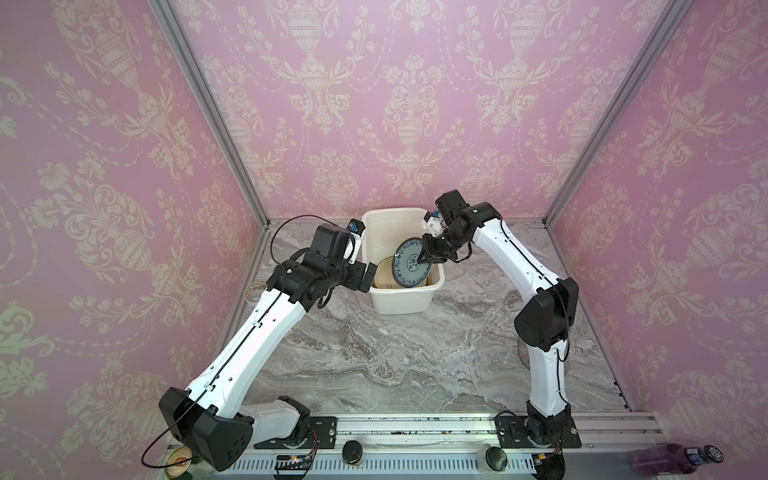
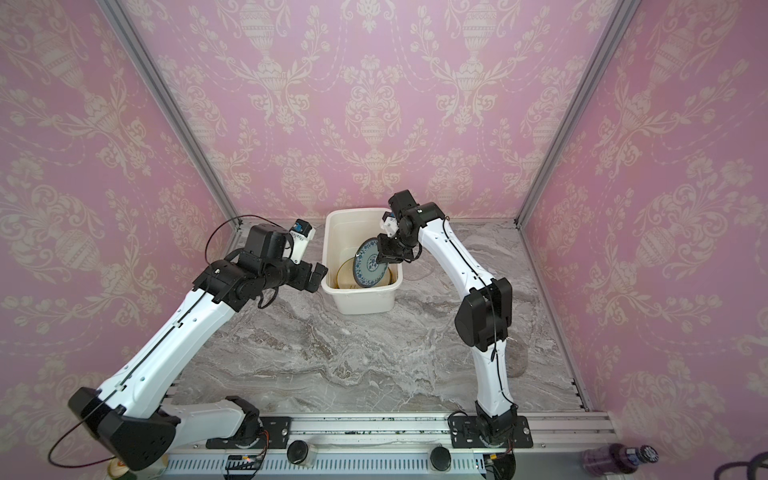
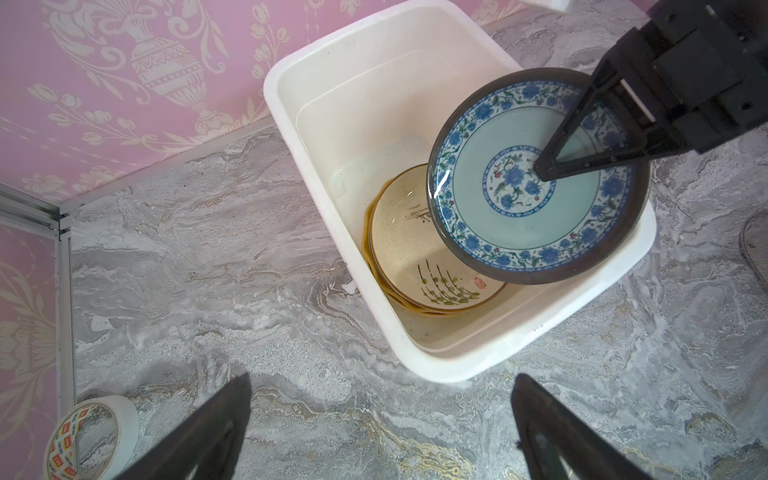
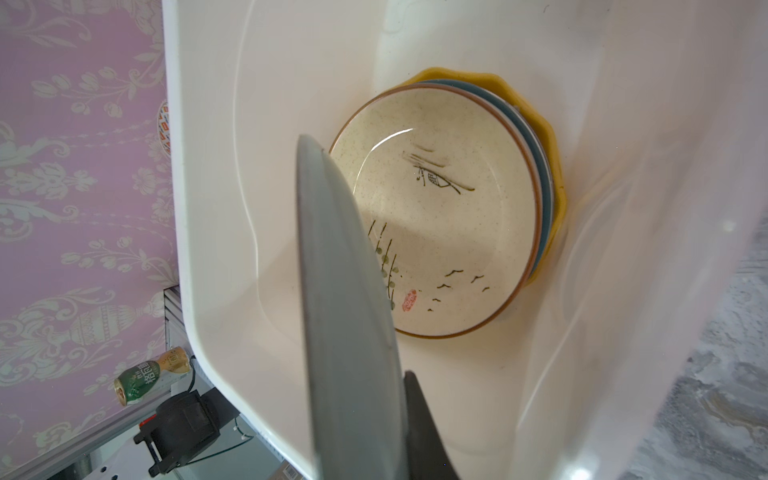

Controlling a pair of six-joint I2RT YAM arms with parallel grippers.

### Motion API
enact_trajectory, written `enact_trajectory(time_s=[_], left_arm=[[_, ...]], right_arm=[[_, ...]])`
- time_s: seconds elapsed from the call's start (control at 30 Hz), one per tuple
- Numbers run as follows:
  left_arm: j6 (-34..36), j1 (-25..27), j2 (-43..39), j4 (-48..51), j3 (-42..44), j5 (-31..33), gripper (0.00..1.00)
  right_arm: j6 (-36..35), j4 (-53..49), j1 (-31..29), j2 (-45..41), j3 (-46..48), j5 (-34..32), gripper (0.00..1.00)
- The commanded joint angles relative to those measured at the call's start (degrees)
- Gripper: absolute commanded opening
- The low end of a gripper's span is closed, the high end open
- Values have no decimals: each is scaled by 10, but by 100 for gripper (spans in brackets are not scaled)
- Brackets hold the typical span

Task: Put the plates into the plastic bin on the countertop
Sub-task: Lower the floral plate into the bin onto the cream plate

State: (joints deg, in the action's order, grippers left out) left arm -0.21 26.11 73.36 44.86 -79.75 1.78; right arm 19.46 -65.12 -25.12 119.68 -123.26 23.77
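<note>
Grey marble countertop carries the white bin, over which the right gripper pinches the blue-patterned plate by its rim, tilted, likely to slide it onto the stacked plates inside, while the left gripper hovers spread wide beside the bin.

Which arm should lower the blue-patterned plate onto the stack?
Right. The right gripper is shut on the blue-patterned plate, tilted above the cream plate inside the plastic bin; the left gripper stands open, empty, beside it.

Glossy glazed plate, smooth plastic bin
</note>
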Motion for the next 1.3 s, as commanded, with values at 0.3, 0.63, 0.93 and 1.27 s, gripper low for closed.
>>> enact_trajectory(time_s=[0.3, 0.63, 0.93, 1.27], left_arm=[[15, 3, 22, 8, -6, 17, 99], [30, 3, 31, 24, -16, 20, 99], [18, 3, 34, 23, -13, 14, 99], [9, 3, 34, 19, -7, 11, 99]], right_arm=[[-36, 13, -19, 31, 18, -8, 7], [-34, 23, -21, 48, 23, -23, 12], [-31, 32, -21, 56, 30, -29, 20], [-26, 35, -21, 70, 32, -38, 23]])
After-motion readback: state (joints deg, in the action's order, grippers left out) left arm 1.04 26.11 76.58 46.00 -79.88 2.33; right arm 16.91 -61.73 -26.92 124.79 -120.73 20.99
